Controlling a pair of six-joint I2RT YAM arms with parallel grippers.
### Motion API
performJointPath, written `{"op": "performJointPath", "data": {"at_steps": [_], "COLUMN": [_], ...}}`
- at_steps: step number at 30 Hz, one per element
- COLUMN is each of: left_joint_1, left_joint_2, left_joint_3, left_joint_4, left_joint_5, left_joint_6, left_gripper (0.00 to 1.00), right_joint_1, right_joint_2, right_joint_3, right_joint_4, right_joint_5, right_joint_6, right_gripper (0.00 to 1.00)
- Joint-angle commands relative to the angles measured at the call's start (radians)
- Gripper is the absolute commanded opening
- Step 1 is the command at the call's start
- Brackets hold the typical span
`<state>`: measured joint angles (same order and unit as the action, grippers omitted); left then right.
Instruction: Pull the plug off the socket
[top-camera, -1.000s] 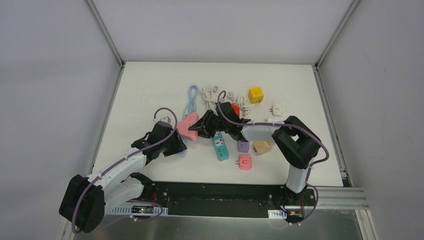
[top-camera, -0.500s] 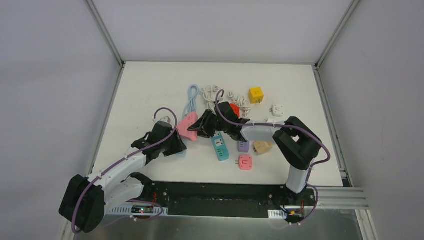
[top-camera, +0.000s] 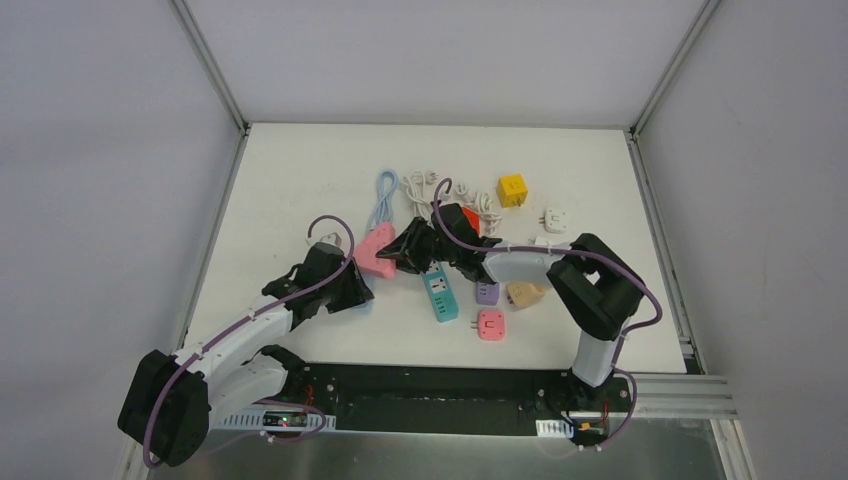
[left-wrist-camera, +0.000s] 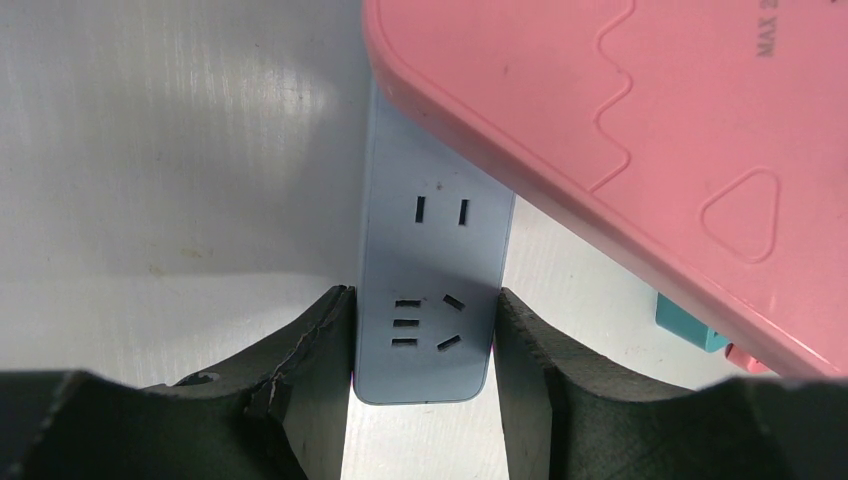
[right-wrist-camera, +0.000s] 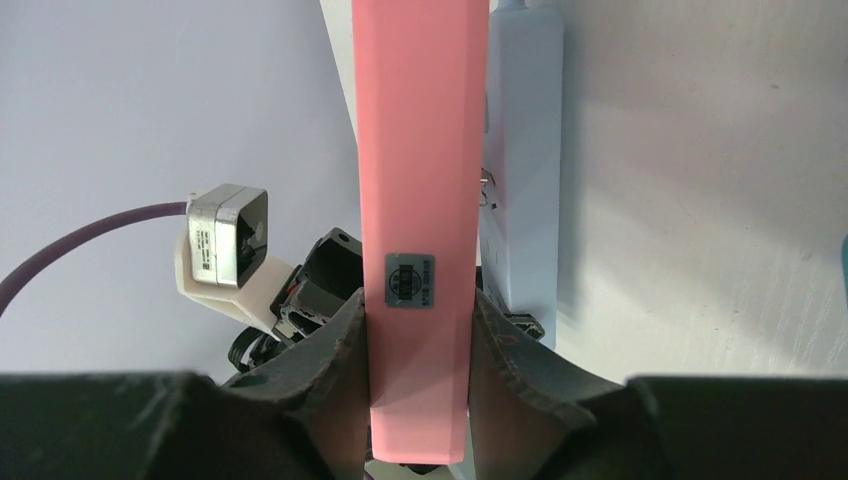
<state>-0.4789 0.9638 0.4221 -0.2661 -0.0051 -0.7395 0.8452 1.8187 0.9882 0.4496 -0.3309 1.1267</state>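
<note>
Bottom centre, left wrist view: left gripper (left-wrist-camera: 425, 340) is clamping the blue socket strip (left-wrist-camera: 435, 240); right gripper (right-wrist-camera: 418, 330) is pinching the pink plug (right-wrist-camera: 420, 150) lying over it, upper right. Advising pulling straight off while bracing the strip.

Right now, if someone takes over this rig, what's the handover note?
left gripper: jaws shut on one end of the blue power strip.
right gripper: jaws shut on the pink plug, held on edge right beside the strip.
Done: both grasps are set.
Left: pull the plug clear. Something metallic shows between plug and strip, so I can't tell whether it is free yet.
</note>
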Motion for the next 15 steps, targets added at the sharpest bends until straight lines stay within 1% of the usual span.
{"op": "performJointPath", "data": {"at_steps": [1, 2, 8, 12, 15], "left_joint_1": [0.004, 0.004, 0.005, 0.005, 0.005], "left_joint_2": [0.003, 0.003, -0.019, -0.022, -0.018], "left_joint_3": [-0.019, -0.018, -0.008, -0.008, -0.012], "left_joint_4": [-0.116, -0.117, -0.134, -0.128, -0.114], "left_joint_5": [-0.074, -0.073, -0.080, -0.080, -0.070], "left_joint_6": [0.003, 0.003, 0.001, 0.000, 0.002], "left_gripper": [0.18, 0.18, 0.22, 0.23, 0.22], "right_joint_1": [-0.031, -0.031, -0.033, -0.034, -0.039], "right_joint_2": [-0.112, -0.120, -0.203, -0.254, -0.255], "right_joint_3": [-0.003, -0.005, -0.013, -0.041, -0.040], "right_joint_4": [0.132, 0.115, 0.047, 0.076, 0.078], "right_joint_5": [0.060, 0.112, 0.240, 0.269, 0.255], "right_joint_6": [-0.058, -0.087, -0.151, -0.163, -0.150], "right_gripper": [0.00, 0.00, 0.00, 0.00, 0.00]}}
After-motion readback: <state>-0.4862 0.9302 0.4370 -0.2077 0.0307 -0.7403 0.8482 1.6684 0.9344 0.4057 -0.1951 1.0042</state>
